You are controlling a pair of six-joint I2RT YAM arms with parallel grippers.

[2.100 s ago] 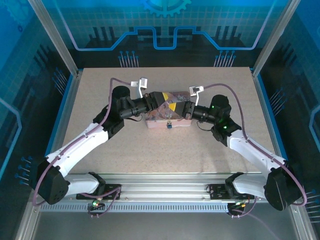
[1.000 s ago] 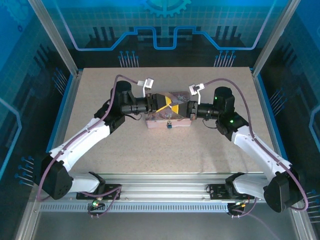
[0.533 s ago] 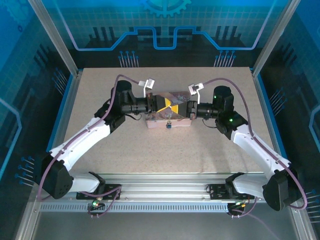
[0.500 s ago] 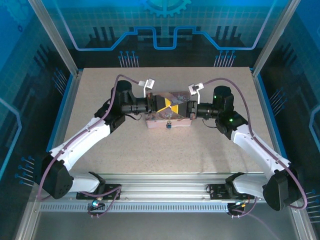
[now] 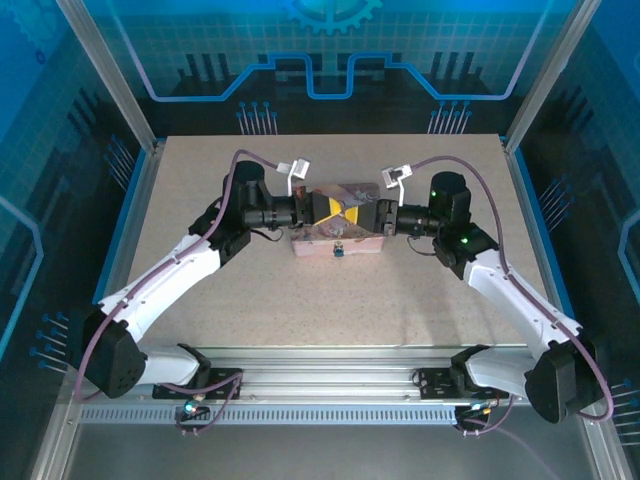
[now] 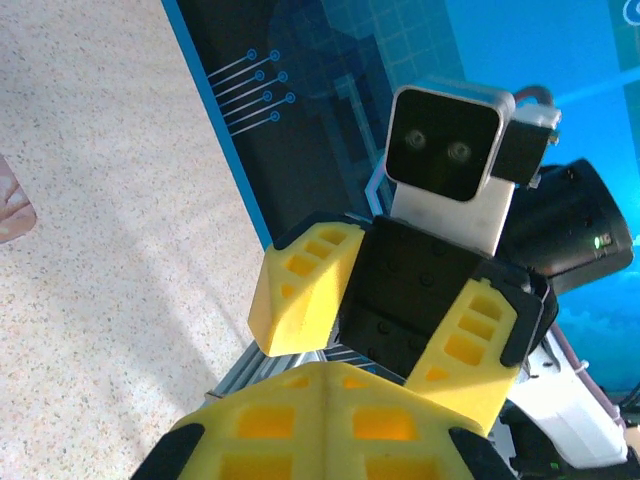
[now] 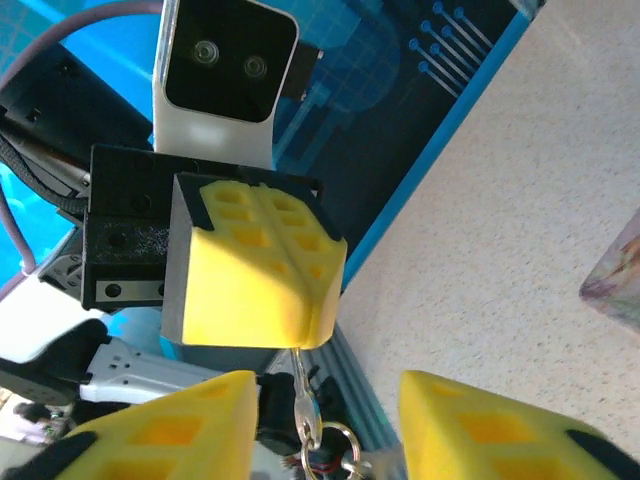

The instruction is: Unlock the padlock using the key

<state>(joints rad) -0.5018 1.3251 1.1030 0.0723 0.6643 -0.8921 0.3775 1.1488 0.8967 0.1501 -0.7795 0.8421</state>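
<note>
1. Your left end effector (image 7: 280, 300) is clenched on the key (image 7: 299, 378), which hangs from its tips with a ring below.
2. Your right end effector (image 6: 390, 320) is released, facing the left one closely above the pink tin (image 5: 318, 240).
3. The padlock (image 5: 338, 249) is at the tin's near side, hanging from the clasp.

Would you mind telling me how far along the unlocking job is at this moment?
Done: the left gripper is shut on the key, which hangs from its tips above the pink tin. In hand: the right gripper faces it, open. Left: the padlock, apparently the dark bit at the tin's near edge, is untouched.
</note>
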